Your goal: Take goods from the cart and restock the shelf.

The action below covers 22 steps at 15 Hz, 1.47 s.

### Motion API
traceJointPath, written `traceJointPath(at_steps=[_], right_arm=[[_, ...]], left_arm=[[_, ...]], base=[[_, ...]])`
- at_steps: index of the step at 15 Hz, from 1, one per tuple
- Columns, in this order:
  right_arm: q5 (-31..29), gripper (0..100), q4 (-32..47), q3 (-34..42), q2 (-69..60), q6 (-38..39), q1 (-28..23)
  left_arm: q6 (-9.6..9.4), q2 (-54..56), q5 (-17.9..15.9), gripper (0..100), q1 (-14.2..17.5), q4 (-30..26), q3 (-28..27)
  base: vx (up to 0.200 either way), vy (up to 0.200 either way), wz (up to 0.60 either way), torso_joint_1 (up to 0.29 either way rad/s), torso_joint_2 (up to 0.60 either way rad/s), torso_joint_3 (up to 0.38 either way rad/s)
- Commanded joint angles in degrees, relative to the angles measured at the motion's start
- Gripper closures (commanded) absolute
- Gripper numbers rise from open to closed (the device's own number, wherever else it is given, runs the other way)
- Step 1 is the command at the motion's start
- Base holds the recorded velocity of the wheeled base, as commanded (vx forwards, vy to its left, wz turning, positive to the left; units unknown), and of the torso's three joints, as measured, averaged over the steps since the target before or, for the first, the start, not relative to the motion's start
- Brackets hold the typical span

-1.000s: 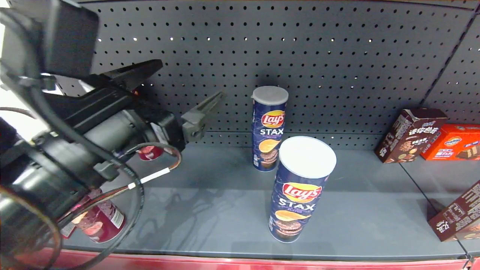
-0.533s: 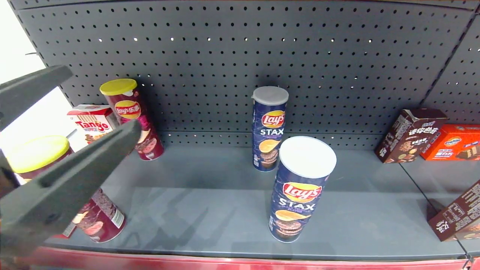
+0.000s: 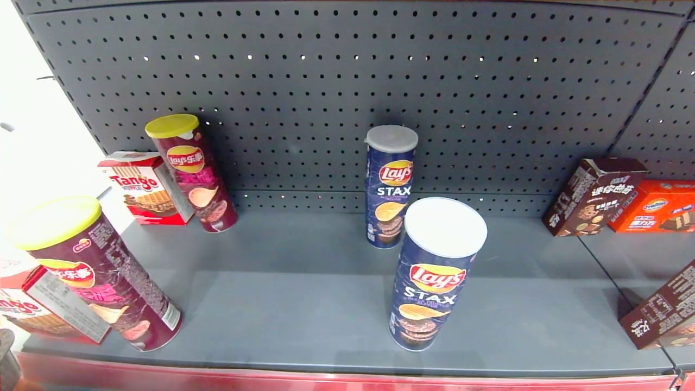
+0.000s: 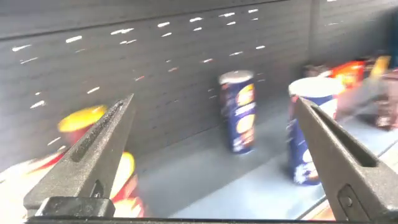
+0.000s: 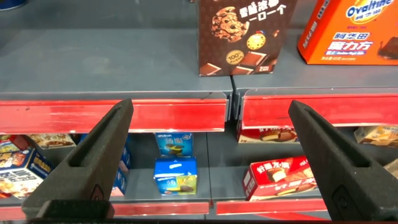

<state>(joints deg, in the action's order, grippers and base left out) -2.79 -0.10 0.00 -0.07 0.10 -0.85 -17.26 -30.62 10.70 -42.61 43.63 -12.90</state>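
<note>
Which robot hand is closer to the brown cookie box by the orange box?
Right. The right gripper is open in front of the brown cookie box, facing it. The left gripper, also open, faces the blue chip cans, farther along the shelf from that box.

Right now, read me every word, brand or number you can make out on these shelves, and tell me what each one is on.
"Lay's STAX": front blue can, rear blue can.
"Lay's": rear maroon can.
"Tango": red box.
"Ovaltine": orange box.
"100%": brown box.
Remaining small print: too small to read.
</note>
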Motion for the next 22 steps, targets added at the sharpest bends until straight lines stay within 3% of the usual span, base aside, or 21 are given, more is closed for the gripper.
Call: traceJointPath(at_steps=[1, 3, 4, 5, 6, 8, 9, 10, 15, 20, 22], right_arm=[[0.0, 0, 0.0, 0.0, 0.1, 0.0, 0.0], [0.0, 0, 0.0, 0.0, 0.1, 0.0, 0.0], [0.0, 0, 0.0, 0.0, 0.1, 0.0, 0.0], [0.0, 0, 0.0, 0.0, 0.1, 0.0, 0.1], [0.0, 0, 0.0, 0.0, 0.1, 0.0, 0.0], [0.0, 0, -0.1, 0.0, 0.1, 0.0, 0.0], [0.0, 0, -0.1, 0.0, 0.1, 0.0, 0.0], [0.0, 0, 0.0, 0.0, 0.1, 0.0, 0.0], [0.0, 0, 0.0, 0.0, 0.1, 0.0, 0.1], [0.0, 0, 0.0, 0.0, 0.1, 0.0, 0.1], [0.0, 0, 0.0, 0.0, 0.1, 0.0, 0.0]], left_arm=[[3.29, 10.1, -0.1, 0, 12.8, -0.1, 6.8], [6.28, 12.3, -0.6, 0, 22.3, -0.1, 9.4], [6.28, 12.3, -0.6, 0, 22.3, -0.1, 9.4], [9.79, 15.2, -6.3, 0, 30.9, -0.2, 12.4], [10.58, 16.4, -9.6, 0, 33.3, -1.0, 12.9], [13.31, 19.6, -19.3, 0, 39.2, -8.6, 12.9], [13.48, 20.4, -21.1, 0, 40.1, -10.5, 12.9], [13.48, 23.2, -22.7, 0, 41.8, -16.0, 12.9], [13.39, 28.6, -22.7, 0, 43.6, -31.9, 12.9], [13.31, 28.5, -22.7, 0, 43.8, -40.5, 12.9], [13.48, 28.5, -22.7, 0, 43.9, -40.6, 12.9]], base=[[0.0, 0.0, 0.0, 0.0, 0.0, 0.0], [0.0, 0.0, 0.0, 0.0, 0.0, 0.0], [0.0, 0.0, 0.0, 0.0, 0.0, 0.0], [0.0, 0.0, 0.0, 0.0, 0.0, 0.0], [0.0, 0.0, 0.0, 0.0, 0.0, 0.0], [0.0, 0.0, 0.0, 0.0, 0.0, 0.0], [0.0, 0.0, 0.0, 0.0, 0.0, 0.0], [0.0, 0.0, 0.0, 0.0, 0.0, 0.0], [0.0, 0.0, 0.0, 0.0, 0.0, 0.0], [0.0, 0.0, 0.0, 0.0, 0.0, 0.0], [0.0, 0.0, 0.0, 0.0, 0.0, 0.0]])
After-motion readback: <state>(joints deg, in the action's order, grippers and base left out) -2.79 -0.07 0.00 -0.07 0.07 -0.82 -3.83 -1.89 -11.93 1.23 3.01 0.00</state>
